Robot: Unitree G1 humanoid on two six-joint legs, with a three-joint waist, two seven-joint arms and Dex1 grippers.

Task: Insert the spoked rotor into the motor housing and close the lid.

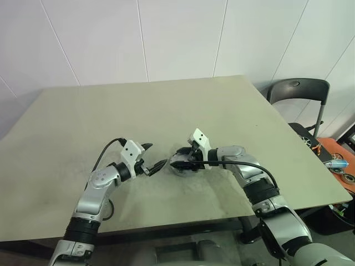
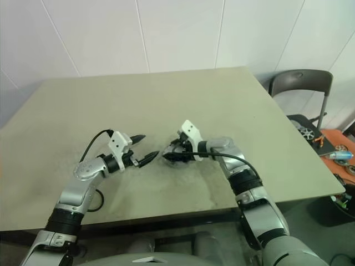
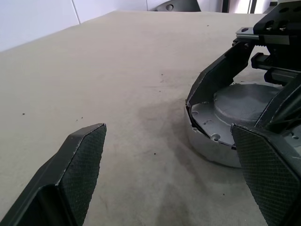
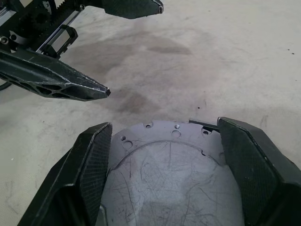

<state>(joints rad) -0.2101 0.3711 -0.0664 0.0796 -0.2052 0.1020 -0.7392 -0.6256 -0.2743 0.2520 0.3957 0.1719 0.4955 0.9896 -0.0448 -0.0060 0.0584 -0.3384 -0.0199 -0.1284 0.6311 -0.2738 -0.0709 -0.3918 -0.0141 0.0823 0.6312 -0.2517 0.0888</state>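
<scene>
Here the lid (image 4: 171, 176) lies on the motor housing, straddled by the part-open right fingers (image 4: 91, 160); left fingers (image 3: 82, 160) spread wide, empty, just beside; squeeze evenly, keep the disc level.

A bare workroom or robotics lab: a plain grey-green table (image 1: 166, 111) stands against white panelled walls (image 1: 166, 39). At the right edge of the frame, a dark folding chair (image 1: 299, 94) and an orange tray (image 1: 338, 166) of small parts and wheels suggest bench work.
</scene>
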